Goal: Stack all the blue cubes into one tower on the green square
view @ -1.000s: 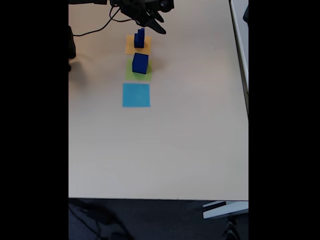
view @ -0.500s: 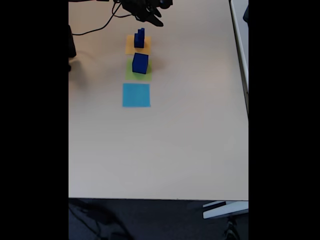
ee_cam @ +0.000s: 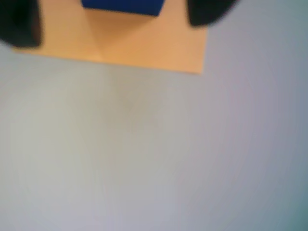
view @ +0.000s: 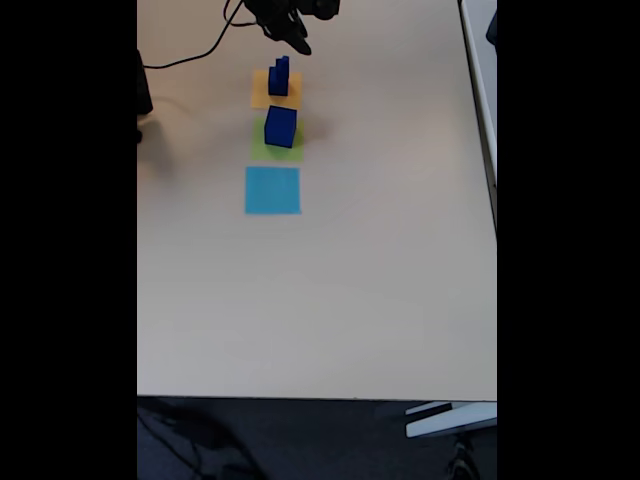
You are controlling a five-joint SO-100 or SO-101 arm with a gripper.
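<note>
Smaller blue cubes [view: 279, 77] stacked on orange square [view: 275, 90]; large blue cube [view: 281, 127] sits on green square [view: 277, 143]. Light-blue square [view: 272, 190] bare. Gripper [view: 297, 42] above table's [view: 350, 280] far edge, fingers spread apart, holding nothing.

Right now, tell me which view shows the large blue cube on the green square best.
The fixed view: the large blue cube sits whole on the green square. The wrist view looks at the orange square instead.
</note>
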